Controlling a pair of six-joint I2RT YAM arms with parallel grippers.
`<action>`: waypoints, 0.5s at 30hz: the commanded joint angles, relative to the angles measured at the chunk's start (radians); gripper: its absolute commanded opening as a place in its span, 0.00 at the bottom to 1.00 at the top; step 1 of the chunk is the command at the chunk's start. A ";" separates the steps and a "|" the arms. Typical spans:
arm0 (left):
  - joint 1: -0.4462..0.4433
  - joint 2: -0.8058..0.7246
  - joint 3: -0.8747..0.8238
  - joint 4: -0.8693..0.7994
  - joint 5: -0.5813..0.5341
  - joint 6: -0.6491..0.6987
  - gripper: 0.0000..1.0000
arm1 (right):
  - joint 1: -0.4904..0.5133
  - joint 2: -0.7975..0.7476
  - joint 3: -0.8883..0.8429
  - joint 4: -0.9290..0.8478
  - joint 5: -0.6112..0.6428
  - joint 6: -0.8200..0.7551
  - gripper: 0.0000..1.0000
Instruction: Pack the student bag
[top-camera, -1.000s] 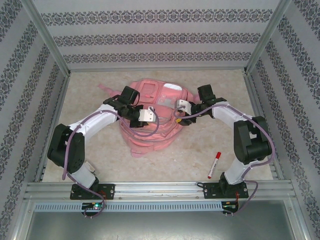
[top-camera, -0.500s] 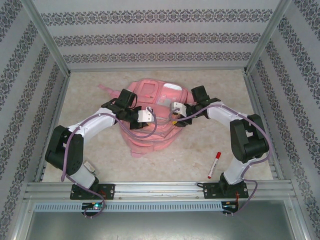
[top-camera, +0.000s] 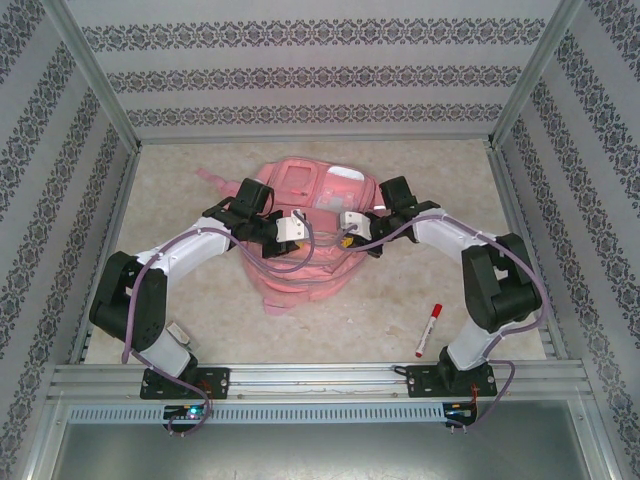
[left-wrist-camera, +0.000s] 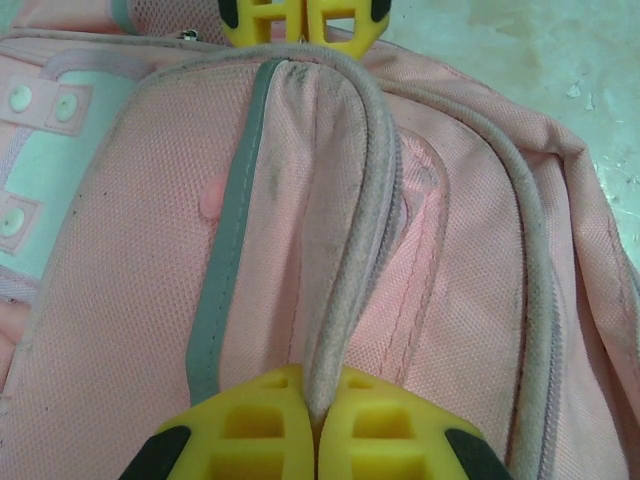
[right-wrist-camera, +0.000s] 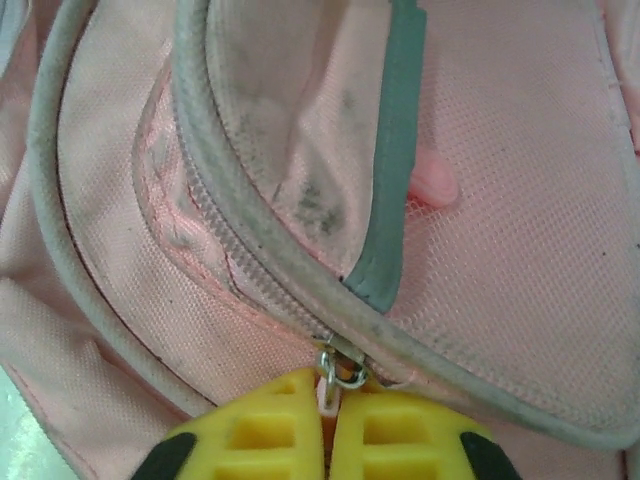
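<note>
Marbled tabletop (top-camera: 180, 200) within patterned walls. The pink student bag (top-camera: 300, 285) lies at centre, between both arms. The left gripper (left-wrist-camera: 312, 415) is pinched tight on the bag's grey piped edge (left-wrist-camera: 352, 240), and the right gripper (right-wrist-camera: 328, 400) is clamped on a metal zipper pull (right-wrist-camera: 343, 368). A red-capped marker (top-camera: 429, 330) lies apart, near the right arm's base.

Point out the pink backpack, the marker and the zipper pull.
pink backpack (top-camera: 300, 285), top view, lower front fabric.
marker (top-camera: 428, 331), top view, middle of barrel.
zipper pull (right-wrist-camera: 345, 371), right wrist view, metal ring.
</note>
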 joint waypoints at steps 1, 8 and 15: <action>0.003 -0.022 0.026 0.119 0.071 -0.020 0.00 | 0.010 -0.049 -0.027 -0.038 -0.073 0.007 0.00; 0.002 0.012 0.049 0.100 0.000 -0.130 0.00 | 0.030 -0.147 -0.054 -0.088 -0.134 0.141 0.00; 0.001 0.038 0.057 0.181 -0.010 -0.262 0.00 | 0.074 -0.191 -0.057 -0.177 -0.167 0.376 0.00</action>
